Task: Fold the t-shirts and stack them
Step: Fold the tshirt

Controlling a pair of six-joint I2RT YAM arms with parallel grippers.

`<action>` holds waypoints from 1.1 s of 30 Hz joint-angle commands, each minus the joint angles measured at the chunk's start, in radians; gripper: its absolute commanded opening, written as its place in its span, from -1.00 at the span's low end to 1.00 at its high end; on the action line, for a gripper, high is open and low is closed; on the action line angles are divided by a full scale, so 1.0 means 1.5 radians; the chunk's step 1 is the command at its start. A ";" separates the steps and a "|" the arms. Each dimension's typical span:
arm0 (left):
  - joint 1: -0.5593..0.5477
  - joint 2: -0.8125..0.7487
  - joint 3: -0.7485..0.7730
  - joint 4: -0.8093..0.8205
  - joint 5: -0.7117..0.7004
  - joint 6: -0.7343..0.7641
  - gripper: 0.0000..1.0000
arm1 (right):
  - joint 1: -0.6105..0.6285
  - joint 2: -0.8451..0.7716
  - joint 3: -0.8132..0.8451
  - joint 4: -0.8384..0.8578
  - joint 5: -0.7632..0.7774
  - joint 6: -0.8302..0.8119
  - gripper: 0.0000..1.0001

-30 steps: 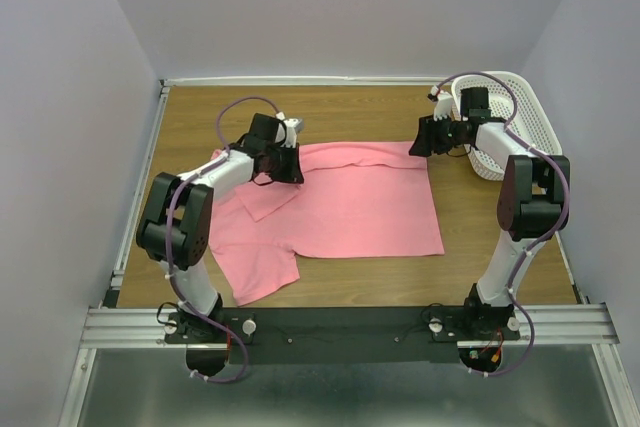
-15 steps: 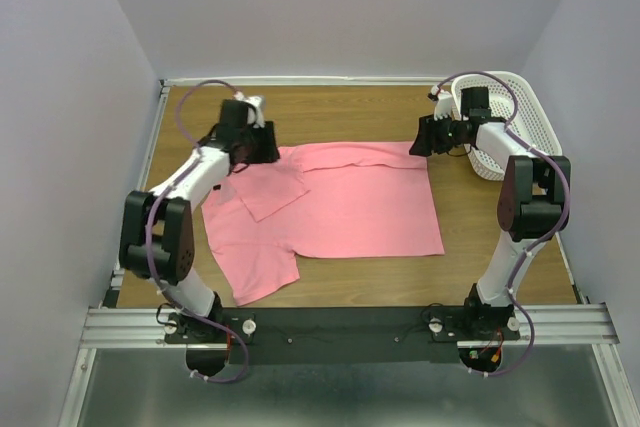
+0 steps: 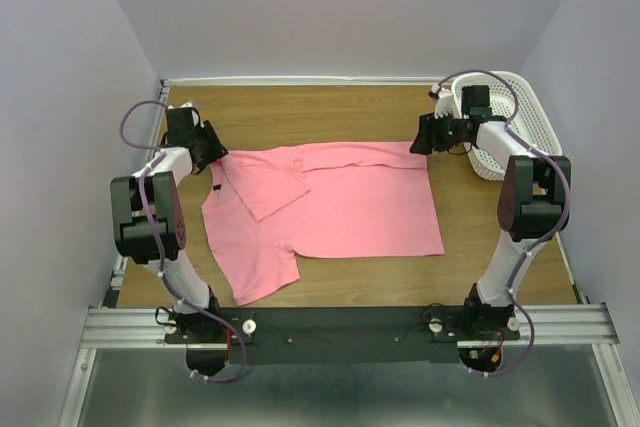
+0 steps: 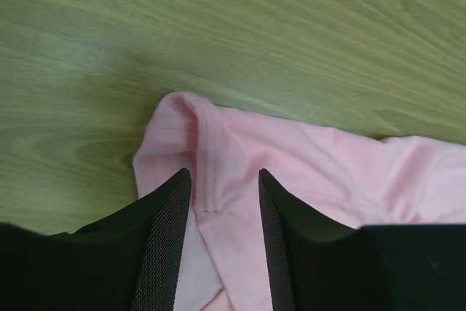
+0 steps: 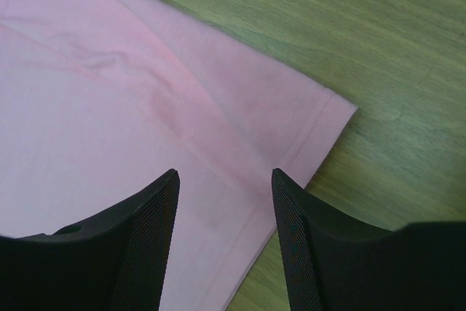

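The salmon-pink t-shirt (image 3: 330, 202) lies spread flat on the wooden table, with one sleeve folded over its chest (image 3: 275, 187). My left gripper (image 3: 205, 147) is low at the shirt's far-left corner. In the left wrist view (image 4: 222, 174) its fingers are apart, with a ridge of pink cloth (image 4: 328, 172) lying between them. My right gripper (image 3: 425, 137) is at the shirt's far-right corner. In the right wrist view (image 5: 224, 172) it is open over the hemmed corner (image 5: 109, 92), and I cannot tell whether it touches the cloth.
A white perforated basket (image 3: 520, 117) stands at the back right, just behind my right arm. Purple walls close in the table on the left, back and right. A metal rail (image 3: 340, 322) runs along the near edge.
My left gripper has swept left from over the shirt's upper chest to its far-left corner. The right arm has not moved.
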 commanded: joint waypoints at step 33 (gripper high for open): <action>0.030 0.156 0.137 -0.008 0.055 0.001 -0.95 | -0.013 0.046 0.043 0.007 0.059 0.020 0.23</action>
